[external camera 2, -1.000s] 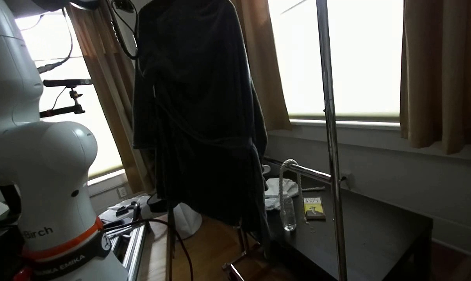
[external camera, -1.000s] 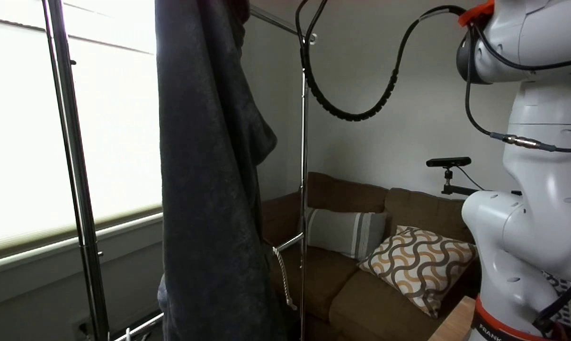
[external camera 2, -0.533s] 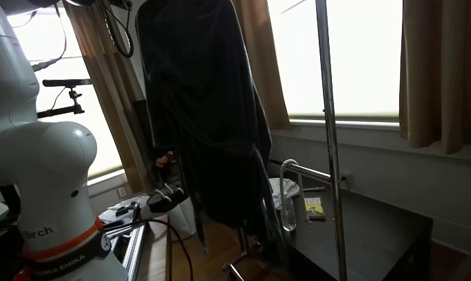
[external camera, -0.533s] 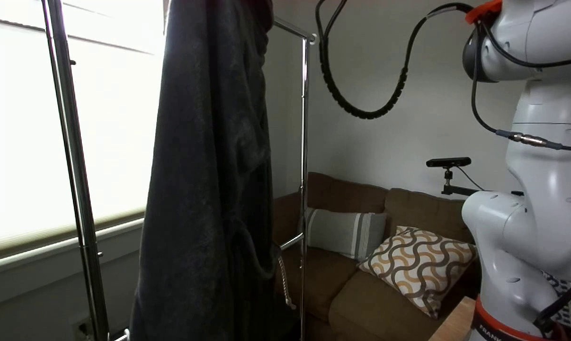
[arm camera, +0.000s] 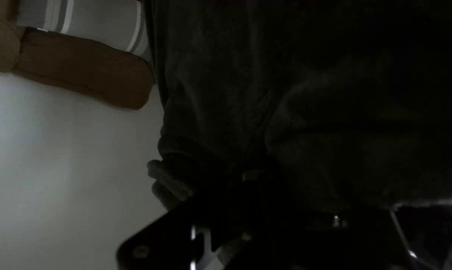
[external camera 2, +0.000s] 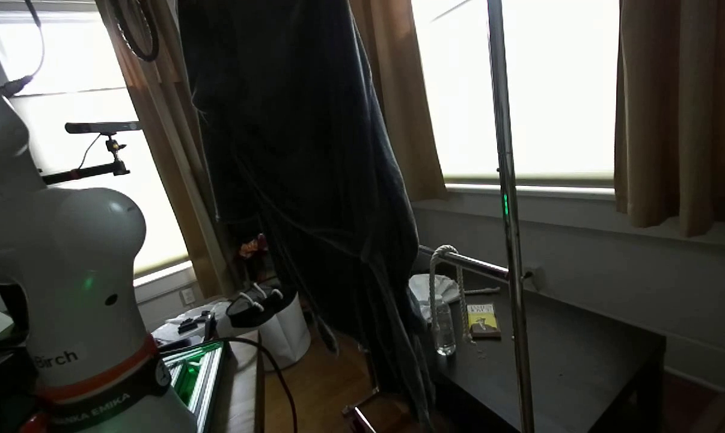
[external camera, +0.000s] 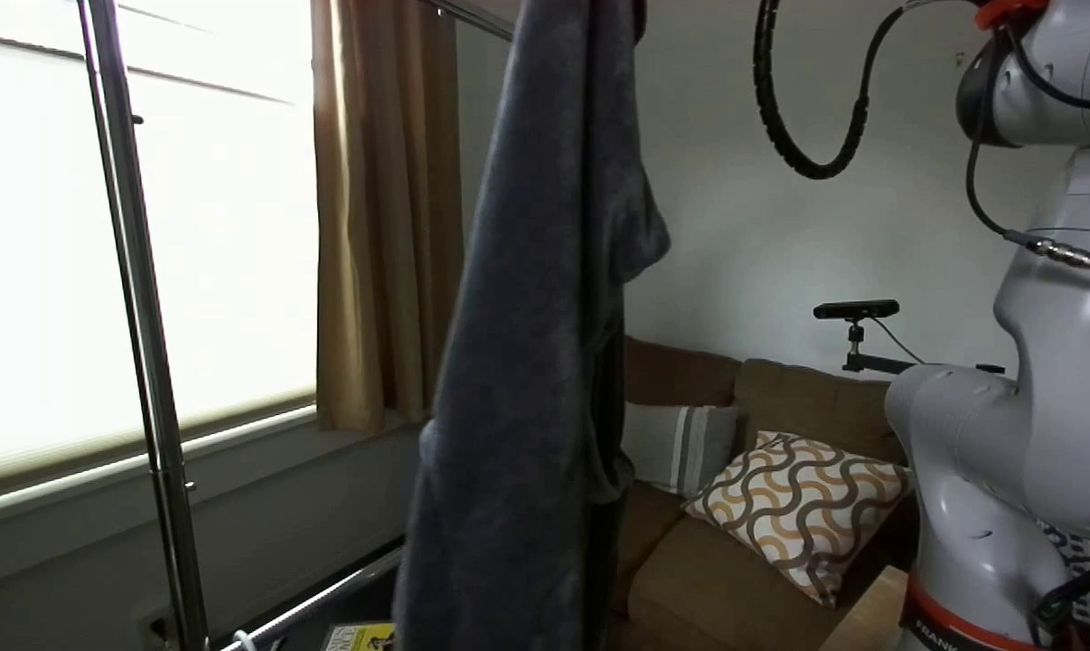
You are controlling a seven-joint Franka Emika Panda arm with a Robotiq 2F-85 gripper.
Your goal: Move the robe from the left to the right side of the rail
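The robe (external camera: 518, 380) is a long dark grey garment hanging tilted in both exterior views (external camera 2: 302, 156); its top is out of frame. The rail's near pole (external camera: 143, 307) and part of its top bar (external camera: 477, 18) show in an exterior view, where the robe covers the far pole. A pole also shows (external camera 2: 508, 228), to the right of the robe. In the wrist view, my gripper (arm camera: 253, 177) is very dark, its fingers pressed together at gathered robe cloth (arm camera: 218, 82). The robe moves with the arm, so it is held. The gripper is outside both exterior views.
A brown sofa (external camera: 681, 551) with a patterned pillow (external camera: 803, 506) stands behind. A dark table (external camera 2: 567, 355) bears a bottle (external camera 2: 444, 331) and a book (external camera 2: 484, 320). A rope (external camera 2: 445, 249) hangs on the rail's lower bar (external camera 2: 480, 265). Tan curtains (external camera: 382, 226) hang by the window.
In an exterior view the arm and robe have moved right, uncovering the curtain and hiding the far pole. In an exterior view they have shifted left and the robe's lower part slants right.
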